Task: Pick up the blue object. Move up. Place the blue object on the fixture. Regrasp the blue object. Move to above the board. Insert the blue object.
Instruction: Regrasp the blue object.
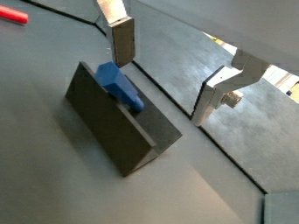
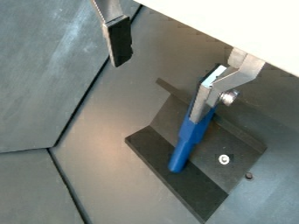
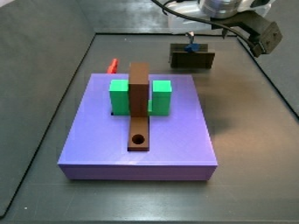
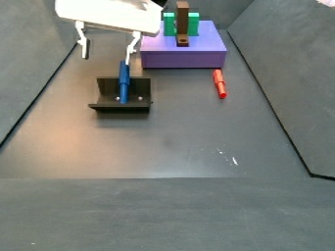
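Note:
The blue object (image 2: 184,144) stands tilted in the fixture (image 2: 205,179), its lower end on the base plate and its top against the raised wall. In a side view the blue object (image 4: 125,82) rises from the fixture (image 4: 120,102) on the floor in front of the board (image 4: 199,53). My gripper (image 4: 108,53) hangs open just above the fixture. One of its fingers (image 2: 211,91) is right beside the peg's top and the other stands well clear. In a wrist view the gripper (image 1: 172,68) holds nothing between its fingers. The board (image 3: 176,140) is lavender.
On the board stand two green blocks (image 3: 119,96) with a long brown bar (image 3: 139,109) between them, a round hole near its end. A red peg (image 4: 220,83) lies on the floor beside the board. Dark walls enclose the floor on the sides.

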Robot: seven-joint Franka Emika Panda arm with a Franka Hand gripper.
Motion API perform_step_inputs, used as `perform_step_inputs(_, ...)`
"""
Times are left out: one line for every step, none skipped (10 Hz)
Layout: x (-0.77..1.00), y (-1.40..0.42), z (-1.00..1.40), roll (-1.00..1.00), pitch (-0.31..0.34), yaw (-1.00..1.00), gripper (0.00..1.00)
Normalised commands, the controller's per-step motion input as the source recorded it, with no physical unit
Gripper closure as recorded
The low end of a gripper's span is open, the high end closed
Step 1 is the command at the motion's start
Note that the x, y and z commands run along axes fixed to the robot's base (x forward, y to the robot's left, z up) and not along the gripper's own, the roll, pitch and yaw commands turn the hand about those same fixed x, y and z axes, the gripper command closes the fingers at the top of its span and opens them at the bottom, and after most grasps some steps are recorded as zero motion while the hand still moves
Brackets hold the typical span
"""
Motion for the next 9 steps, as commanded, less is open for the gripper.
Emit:
perform_step_inputs(0.00,-0.14,-0.18,0.26,0.000,0.10,0.00)
perform_step_inputs(0.00,-0.13,-0.20,0.31,0.000,0.13,0.00)
perform_step_inputs(0.00,-0.08,-0.13,0.34,0.014,0.12,0.00)
perform_step_inputs(-0.02,0.00,0.00,0.28,0.106,0.05,0.00)
perform_step_inputs(-0.10,0.06,0.00,0.35,0.180,0.02,0.00)
perform_step_inputs(-0.13,0.00,0.00,0.81,0.346,0.06,0.00)
perform_step_inputs(-0.07,0.00,-0.01,0.94,0.431,0.11,0.00)
perform_step_inputs(0.00,-0.04,-0.04,0.96,0.434,0.13,0.00)
perform_step_inputs(0.11,-0.13,-0.04,0.66,0.297,0.20,0.00)
